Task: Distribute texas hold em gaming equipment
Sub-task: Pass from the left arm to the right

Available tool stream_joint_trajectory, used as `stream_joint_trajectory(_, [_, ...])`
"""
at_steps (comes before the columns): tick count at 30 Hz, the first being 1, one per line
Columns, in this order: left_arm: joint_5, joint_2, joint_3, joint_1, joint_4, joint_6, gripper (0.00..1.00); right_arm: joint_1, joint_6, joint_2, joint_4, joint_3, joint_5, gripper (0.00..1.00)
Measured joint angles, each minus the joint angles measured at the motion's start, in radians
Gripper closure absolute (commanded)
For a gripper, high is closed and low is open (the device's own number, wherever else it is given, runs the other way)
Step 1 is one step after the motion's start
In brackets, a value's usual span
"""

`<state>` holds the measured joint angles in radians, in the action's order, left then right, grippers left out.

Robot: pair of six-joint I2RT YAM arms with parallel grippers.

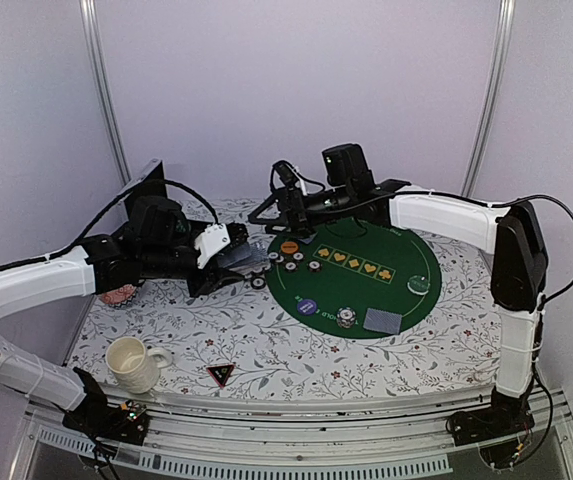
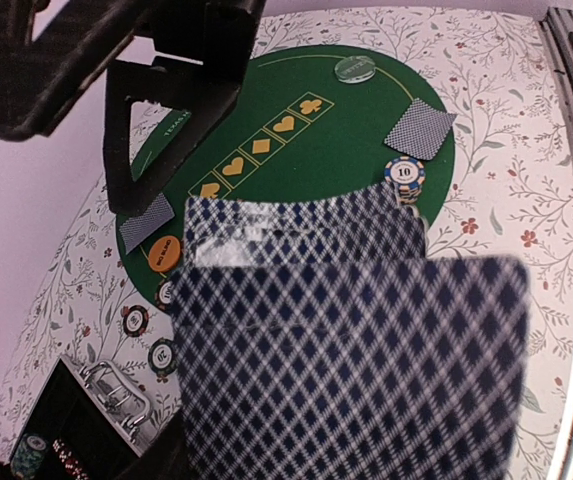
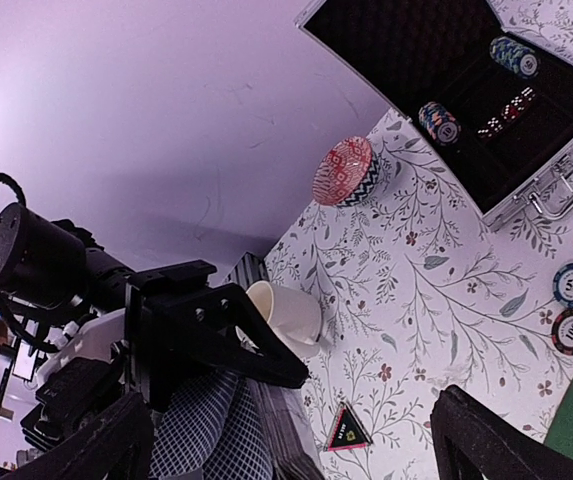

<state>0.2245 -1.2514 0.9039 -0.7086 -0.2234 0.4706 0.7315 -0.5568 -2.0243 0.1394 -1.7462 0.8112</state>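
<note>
My left gripper (image 1: pixel 224 262) is shut on a fanned deck of grey-blue checked playing cards (image 2: pixel 351 345), held above the cloth left of the green round mat (image 1: pixel 406 258). In the left wrist view the deck hides the fingers. My right gripper (image 1: pixel 264 214) hangs open and empty just beyond the deck, its fingers (image 3: pixel 491 440) wide apart. On the mat lie a card pile (image 1: pixel 383 320), another card (image 2: pixel 147 222), a chip stack (image 2: pixel 404 178), an orange button (image 1: pixel 289 247) and a blue button (image 1: pixel 308 307). Loose chips (image 1: pixel 294 265) sit at the mat's left edge. A black triangular marker (image 1: pixel 220 374) lies near the front.
A cream mug (image 1: pixel 131 362) stands at the front left. The pink patterned dish (image 3: pixel 346 170) sits at the left edge. An open black chip case (image 3: pixel 466 90) with chip rolls and dice stands at the back left. A clear round disc (image 2: pixel 354 68) rests on the mat's right side.
</note>
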Motion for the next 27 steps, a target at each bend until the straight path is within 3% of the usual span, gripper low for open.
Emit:
stream_joint_trajectory(17, [0.0,0.0,0.0,0.0,0.0,0.0,0.56,0.06,-0.027,-0.078,0.044,-0.018,0.086,0.0])
stream_joint_trajectory(22, [0.0,0.0,0.0,0.0,0.0,0.0,0.56,0.066,-0.042,-0.088,0.038,-0.029,0.101,0.11])
stream_joint_trajectory(27, [-0.002,0.0,0.0,0.0,0.0,0.001,0.56,0.067,-0.077,-0.098,0.014,-0.029,0.122,0.15])
